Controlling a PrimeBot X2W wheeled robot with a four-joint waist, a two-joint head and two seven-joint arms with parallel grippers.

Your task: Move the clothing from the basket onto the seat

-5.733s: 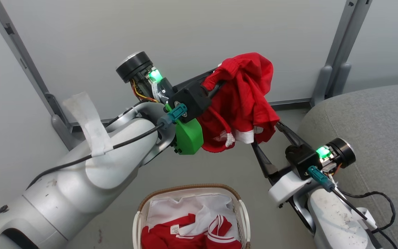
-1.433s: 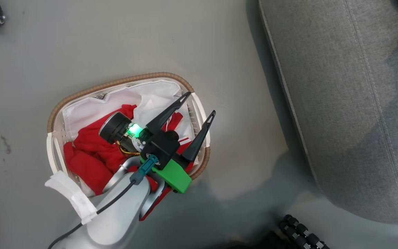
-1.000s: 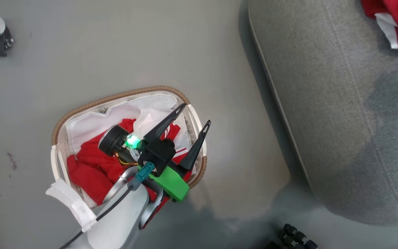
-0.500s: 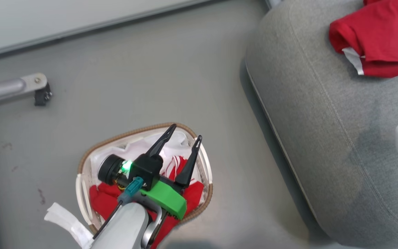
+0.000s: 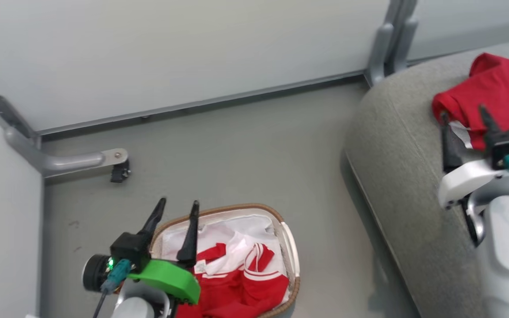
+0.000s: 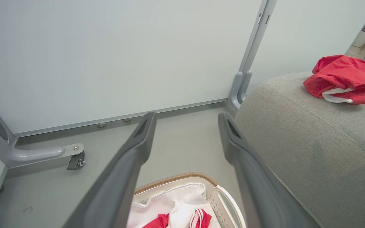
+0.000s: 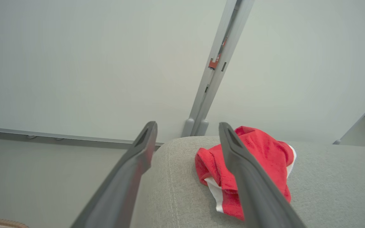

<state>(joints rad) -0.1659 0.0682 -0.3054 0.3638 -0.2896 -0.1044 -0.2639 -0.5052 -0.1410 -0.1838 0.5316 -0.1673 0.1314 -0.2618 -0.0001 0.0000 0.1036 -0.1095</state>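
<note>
The basket (image 5: 232, 207), white with a brown woven rim, stands on the floor and holds red clothing (image 5: 241, 282) with white stripes on a white liner. My left gripper (image 5: 179, 202) hovers open and empty over the basket's left rim; in the left wrist view the left gripper (image 6: 186, 117) points past the basket (image 6: 176, 179) toward the wall. One red garment (image 5: 497, 95) lies on the grey seat (image 5: 396, 145). My right gripper (image 5: 463, 112) is open and empty just short of that garment (image 7: 258, 158), above the seat (image 7: 328, 190).
Pale partition panels close off the back. A grey metal foot (image 5: 82, 161) with a black caster (image 5: 119, 172) juts onto the floor at the left. An upright post (image 5: 387, 48) stands at the seat's far corner. Bare grey floor (image 5: 259, 145) lies between basket and seat.
The head view has tilted up toward the wall. My right gripper has come fully into that view, close to the garment on the seat. My left gripper stays open above the basket.
</note>
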